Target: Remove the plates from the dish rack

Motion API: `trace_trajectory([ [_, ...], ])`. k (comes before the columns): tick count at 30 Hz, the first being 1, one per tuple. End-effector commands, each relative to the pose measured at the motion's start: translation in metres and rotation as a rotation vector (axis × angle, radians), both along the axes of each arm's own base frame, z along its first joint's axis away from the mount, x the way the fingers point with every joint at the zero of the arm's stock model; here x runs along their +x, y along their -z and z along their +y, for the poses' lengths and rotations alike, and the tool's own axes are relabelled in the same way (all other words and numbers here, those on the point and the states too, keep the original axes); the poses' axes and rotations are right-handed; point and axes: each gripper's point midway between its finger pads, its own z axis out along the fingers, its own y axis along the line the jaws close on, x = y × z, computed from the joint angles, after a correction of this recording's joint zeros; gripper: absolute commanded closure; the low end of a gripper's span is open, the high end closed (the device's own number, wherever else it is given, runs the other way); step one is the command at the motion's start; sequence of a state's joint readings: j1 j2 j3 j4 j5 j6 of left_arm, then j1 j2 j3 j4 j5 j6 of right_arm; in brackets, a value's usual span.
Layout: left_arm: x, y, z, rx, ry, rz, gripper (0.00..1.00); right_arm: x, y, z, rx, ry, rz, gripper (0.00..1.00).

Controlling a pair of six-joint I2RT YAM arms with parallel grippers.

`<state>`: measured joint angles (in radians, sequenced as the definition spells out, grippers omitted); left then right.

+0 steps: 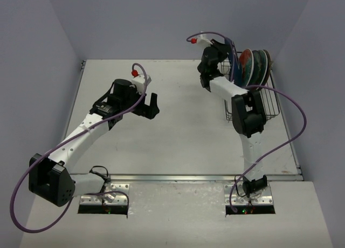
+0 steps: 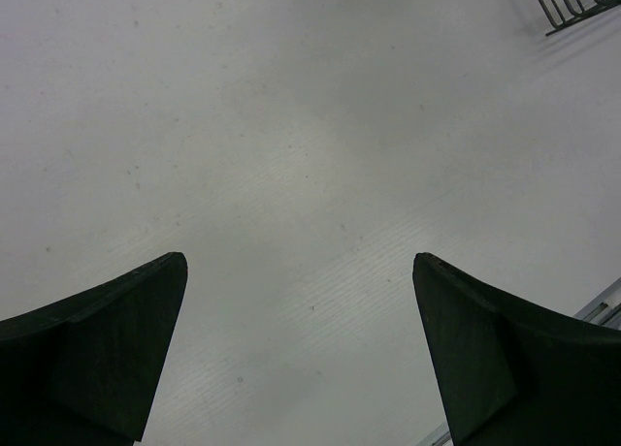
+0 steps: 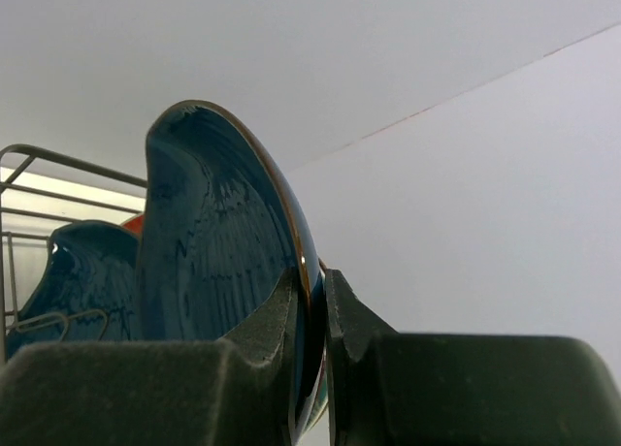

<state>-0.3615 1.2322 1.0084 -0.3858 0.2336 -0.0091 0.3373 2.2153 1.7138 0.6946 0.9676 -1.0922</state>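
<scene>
Close up, my right tool [image 3: 312,286] is pinched shut on the rim of a dark blue plate [image 3: 213,242], one finger on each side. That plate is being lifted upright from the far end of the dish rack [image 1: 272,105], leftmost in the row. Just behind it stand the other plates [image 1: 257,63], packed close, with a blue one and a red one among them. My right arm [image 1: 245,116] reaches over the near part of the rack. The rack sits on the right side of the surface [image 1: 183,135]. My left tool [image 1: 149,105] hangs wide open above the surface, holding nothing, well apart from the rack.
</scene>
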Motion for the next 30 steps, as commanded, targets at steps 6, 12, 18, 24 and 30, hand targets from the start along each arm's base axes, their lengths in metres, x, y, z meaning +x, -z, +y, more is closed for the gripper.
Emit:
trace_trajectory([
  [6, 0.002, -0.045, -0.005, -0.097, 0.020, -0.110, 0.00, -0.030, -0.093, -0.004, 0.403, -0.067, -0.123, 1.00],
  [12, 0.002, -0.057, -0.010, -0.173, 0.033, -0.113, 0.00, -0.044, -0.070, 0.025, 0.655, -0.183, 0.033, 1.00],
  [18, -0.012, -0.060, -0.036, -0.407, 0.103, -0.009, 0.00, -0.068, -0.033, 0.076, 0.981, -0.335, 0.197, 1.00],
  [24, -0.018, -0.055, -0.062, -0.615, 0.149, 0.147, 0.00, -0.100, -0.002, 0.130, 1.365, -0.408, 0.312, 1.00],
  [30, -0.004, -0.048, -0.072, -0.712, 0.110, 0.224, 0.00, -0.122, 0.007, 0.176, 1.654, -0.466, 0.427, 1.00],
])
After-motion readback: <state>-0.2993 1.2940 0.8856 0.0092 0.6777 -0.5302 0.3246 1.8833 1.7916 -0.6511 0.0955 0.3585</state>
